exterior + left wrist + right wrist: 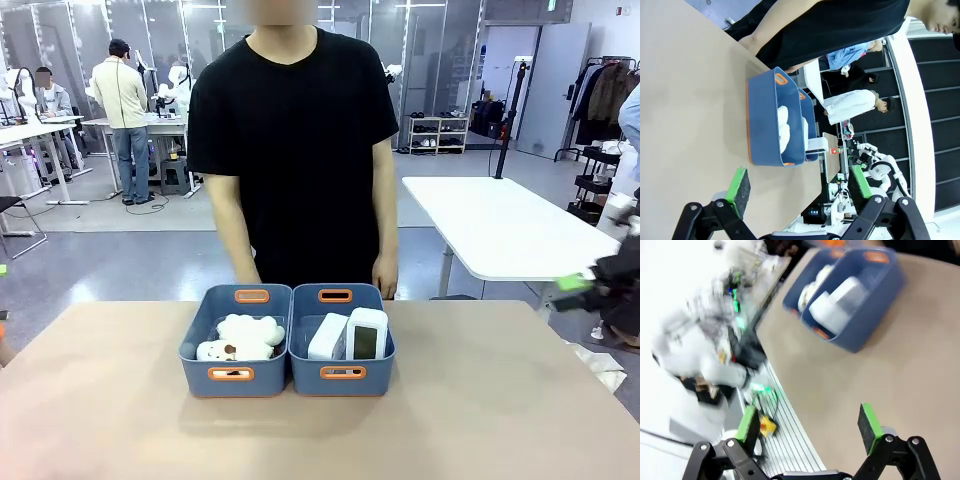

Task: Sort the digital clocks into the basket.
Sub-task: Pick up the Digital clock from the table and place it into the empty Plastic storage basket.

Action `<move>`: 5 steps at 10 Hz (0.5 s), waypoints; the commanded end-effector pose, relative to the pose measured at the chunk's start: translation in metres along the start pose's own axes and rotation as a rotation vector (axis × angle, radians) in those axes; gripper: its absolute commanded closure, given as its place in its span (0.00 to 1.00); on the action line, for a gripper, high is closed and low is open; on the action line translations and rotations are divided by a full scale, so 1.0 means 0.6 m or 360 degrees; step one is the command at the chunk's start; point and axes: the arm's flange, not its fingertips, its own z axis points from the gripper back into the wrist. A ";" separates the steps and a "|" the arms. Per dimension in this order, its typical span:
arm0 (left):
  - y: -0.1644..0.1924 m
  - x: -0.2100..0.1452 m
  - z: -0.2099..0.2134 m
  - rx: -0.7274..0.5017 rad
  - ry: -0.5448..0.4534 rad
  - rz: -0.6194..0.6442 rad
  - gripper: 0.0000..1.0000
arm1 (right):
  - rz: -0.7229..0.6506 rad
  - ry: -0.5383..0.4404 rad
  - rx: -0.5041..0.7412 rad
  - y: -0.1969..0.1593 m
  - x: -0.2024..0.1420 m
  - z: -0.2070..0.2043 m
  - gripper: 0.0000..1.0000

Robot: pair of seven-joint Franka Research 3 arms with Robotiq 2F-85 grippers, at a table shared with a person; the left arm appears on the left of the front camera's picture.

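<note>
Two white digital clocks lie in the right-hand blue basket (340,372): one stands upright (366,334) with its dark display facing me, the other (328,338) leans beside it. In the right wrist view the same basket (870,315) holds both clocks (829,314) (850,287). My right gripper (808,425) is open and empty, above the table off to the side of the basket; it appears blurred at the front view's right edge (578,290). My left gripper (799,184) is open and empty, well short of the bins (765,120).
The left blue bin (232,375) holds fluffy white toys (245,338). A person in a black shirt (295,130) stands at the far edge, hands hanging just behind the bins. Bare tabletop (120,400) surrounds both bins. A crumpled white wrapper (600,365) lies at the right edge.
</note>
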 end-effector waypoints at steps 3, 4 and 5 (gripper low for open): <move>-0.001 0.000 0.000 -0.0017 -0.0002 -0.0001 0.00 | -0.0337 -0.0437 -0.0090 -0.042 -0.121 0.115 0.00; -0.001 0.000 0.000 -0.0017 -0.0002 -0.0001 0.00 | -0.0354 -0.0457 -0.0121 -0.046 -0.135 0.123 0.00; -0.001 0.000 0.000 -0.0017 -0.0002 -0.0001 0.00 | -0.0304 -0.0426 -0.0135 -0.055 -0.127 0.115 0.00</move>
